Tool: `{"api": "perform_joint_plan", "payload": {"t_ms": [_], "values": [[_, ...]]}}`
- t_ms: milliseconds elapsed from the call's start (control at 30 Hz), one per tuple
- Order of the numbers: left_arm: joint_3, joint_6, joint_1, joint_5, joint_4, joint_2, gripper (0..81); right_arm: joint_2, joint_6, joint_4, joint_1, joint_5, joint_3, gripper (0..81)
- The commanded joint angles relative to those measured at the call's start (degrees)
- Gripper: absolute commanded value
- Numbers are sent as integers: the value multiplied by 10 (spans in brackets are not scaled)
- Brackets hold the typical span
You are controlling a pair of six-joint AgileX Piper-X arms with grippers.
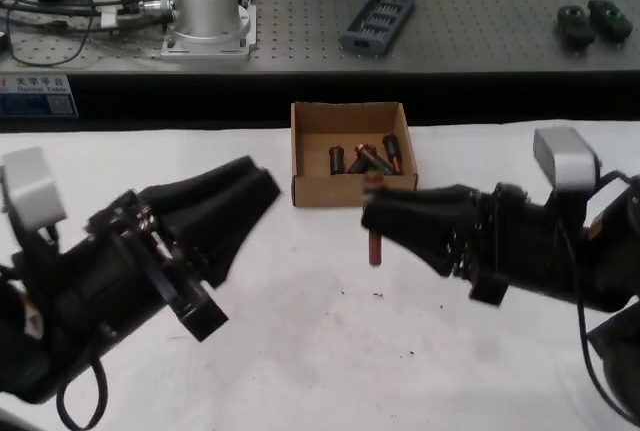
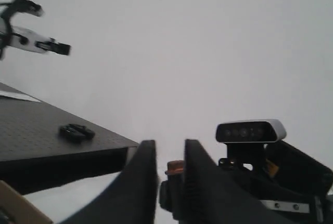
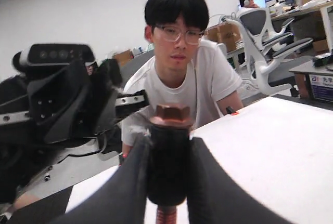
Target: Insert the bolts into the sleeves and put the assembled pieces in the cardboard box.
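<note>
My right gripper is shut on a black sleeve with a copper bolt through it. The piece hangs upright just in front of the cardboard box. In the right wrist view the bolt head sticks out above the fingers and the thread shows below them. Several assembled pieces lie inside the box. My left gripper is raised over the white table at the left, pointing toward the box. In the left wrist view the left gripper is slightly open with nothing between its fingers.
Behind the white table runs a dark perforated bench with a metal column base, a black slotted tray and two black round parts. A few dark specks lie on the table between the arms.
</note>
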Motion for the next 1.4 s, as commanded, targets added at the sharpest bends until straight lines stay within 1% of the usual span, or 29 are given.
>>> {"api": "perform_joint_plan", "payload": {"t_ms": [0, 67, 133, 233, 300, 400, 500, 567, 633, 667, 733, 833, 900, 933, 1000, 1100, 1133, 1200, 1367], "values": [[27, 60, 2, -104, 23, -47, 1, -18, -18, 42, -4, 22, -8, 71], [27, 50, 2, -106, 50, -68, 3, -49, -65, 169, -5, 75, -36, 71], [27, 56, 2, -106, 81, -96, 6, -72, -99, 274, -5, 106, -68, 71], [28, 117, -3, -115, 170, -166, 6, -95, -137, 406, -5, 144, -121, 71], [28, 150, -12, -157, 260, -227, 6, -98, -145, 456, -5, 175, -159, 71], [28, 175, -29, -218, 414, -312, 6, -94, -155, 534, -16, 217, -211, 71], [28, 183, -44, -288, 568, -383, 6, -84, -192, 629, -21, 245, -273, 71], [28, 188, -51, -335, 642, -418, 6, -63, -224, 702, -22, 281, -326, 71], [28, 191, -58, -362, 712, -446, 6, -32, -246, 762, -22, 299, -381, 71], [28, 191, -62, -361, 733, -454, 6, -13, -253, 784, -23, 300, -407, 71], [28, 184, -67, -350, 768, -468, 6, 21, -256, 815, -24, 300, -451, 71], [28, 133, -67, -335, 791, -473, 6, 77, -256, 841, -25, 300, -508, 71], [28, 130, -67, -332, 812, -473, 6, 117, -256, 852, -25, 308, -543, 71], [30, 136, -67, -347, 825, -473, 6, 133, -259, 856, -25, 313, -560, 71], [36, 154, -67, -403, 835, -472, 6, 170, -276, 872, -25, 337, -594, 71], [48, 196, -67, -501, 846, -472, 6, 220, -305, 904, -25, 379, -643, 71], [54, 198, -67, -514, 846, -472, 6, 237, -312, 914, -25, 385, -660, 71], [62, 198, -67, -514, 846, -472, 6, 262, -319, 928, -25, 385, -688, 71], [67, 198, -67, -482, 843, -497, 6, 307, -319, 932, -25, 385, -730, 71]]}}
